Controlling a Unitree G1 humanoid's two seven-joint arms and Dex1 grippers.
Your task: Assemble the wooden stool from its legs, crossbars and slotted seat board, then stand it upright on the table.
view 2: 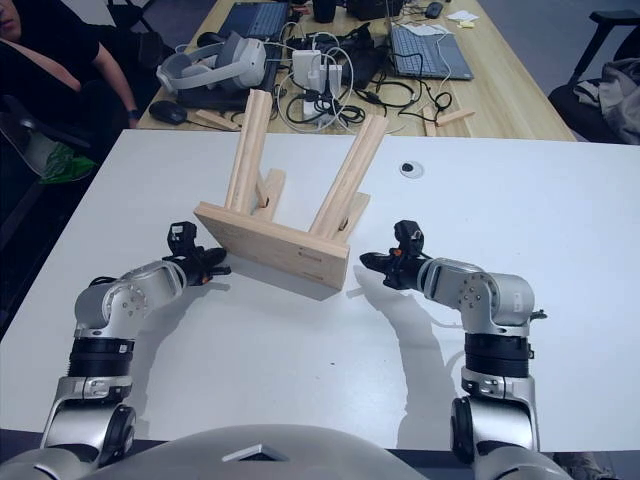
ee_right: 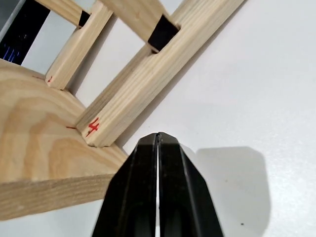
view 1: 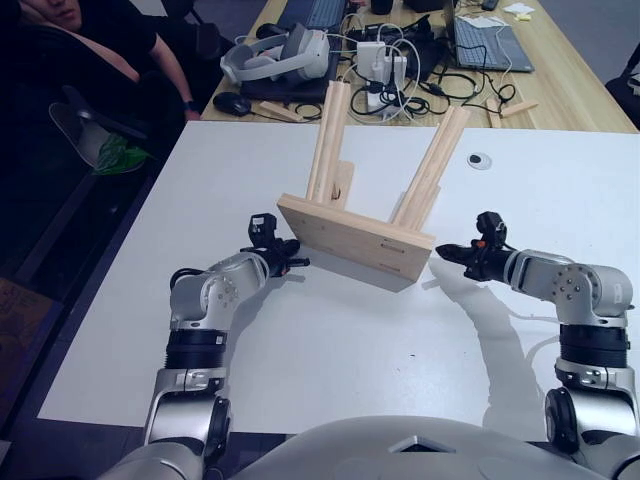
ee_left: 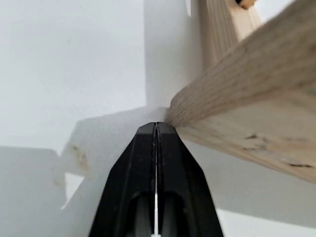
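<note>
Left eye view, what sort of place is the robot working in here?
Most likely an office or a robotics lab. Behind the white table stands a wooden desk carrying a VR headset, a laptop and a tangle of cables.

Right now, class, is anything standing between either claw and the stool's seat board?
Nothing visible does. The left claw, shut, points at the left end of the seat board. The right claw, also shut, points at its right end. Only bare table lies between.
</note>
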